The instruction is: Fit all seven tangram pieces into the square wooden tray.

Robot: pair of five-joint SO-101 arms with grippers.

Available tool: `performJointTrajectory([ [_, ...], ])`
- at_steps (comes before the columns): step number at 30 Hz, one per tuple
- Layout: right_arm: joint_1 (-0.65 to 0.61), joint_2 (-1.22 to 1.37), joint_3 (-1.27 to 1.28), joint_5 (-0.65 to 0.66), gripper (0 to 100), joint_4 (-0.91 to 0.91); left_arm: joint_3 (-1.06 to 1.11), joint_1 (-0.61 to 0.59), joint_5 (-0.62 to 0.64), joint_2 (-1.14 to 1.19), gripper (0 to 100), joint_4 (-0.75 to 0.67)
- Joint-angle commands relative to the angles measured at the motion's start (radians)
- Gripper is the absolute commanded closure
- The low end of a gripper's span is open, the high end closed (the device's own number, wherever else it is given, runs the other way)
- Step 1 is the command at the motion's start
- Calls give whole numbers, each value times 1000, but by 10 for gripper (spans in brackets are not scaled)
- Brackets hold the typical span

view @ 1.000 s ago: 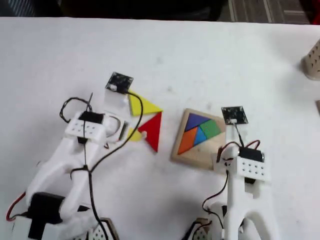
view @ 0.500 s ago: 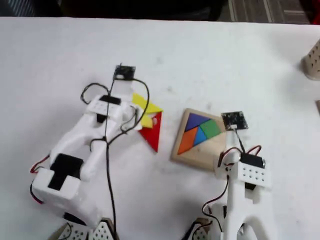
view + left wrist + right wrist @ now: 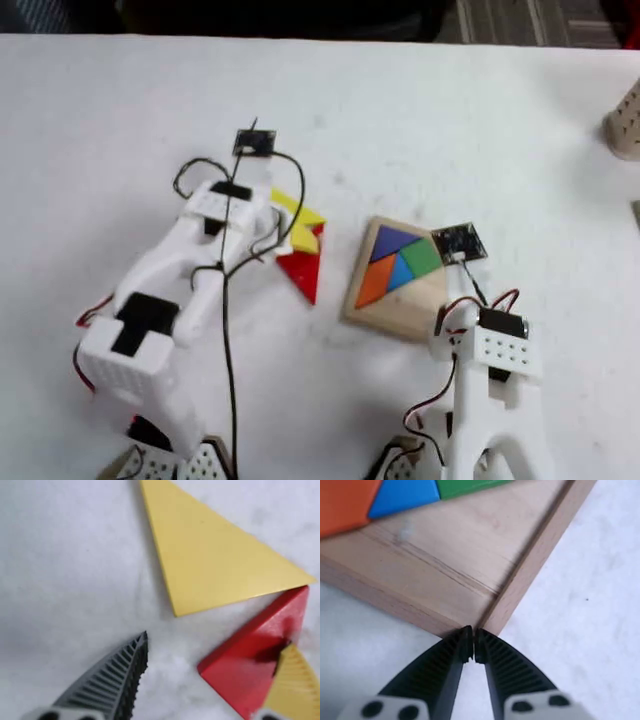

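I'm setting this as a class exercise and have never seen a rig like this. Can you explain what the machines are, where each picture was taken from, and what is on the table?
These are two white robot arms standing at a white table. One picture looks down from above. The other two come from a camera on each arm's wrist, looking past its end effector. On the table lies a square wooden tray with four coloured tangram pieces in it, and part of its floor is bare. Beside it lie a yellow triangle and a red triangle. The left end effector hangs open at the red triangle, holding nothing. The right end effector is shut and empty at the tray's corner.
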Motion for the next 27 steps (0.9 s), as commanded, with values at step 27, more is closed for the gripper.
performJointTrajectory([
  [27,-19,-8,18,11,977,-12,-120,185,-123,47,597,152],
])
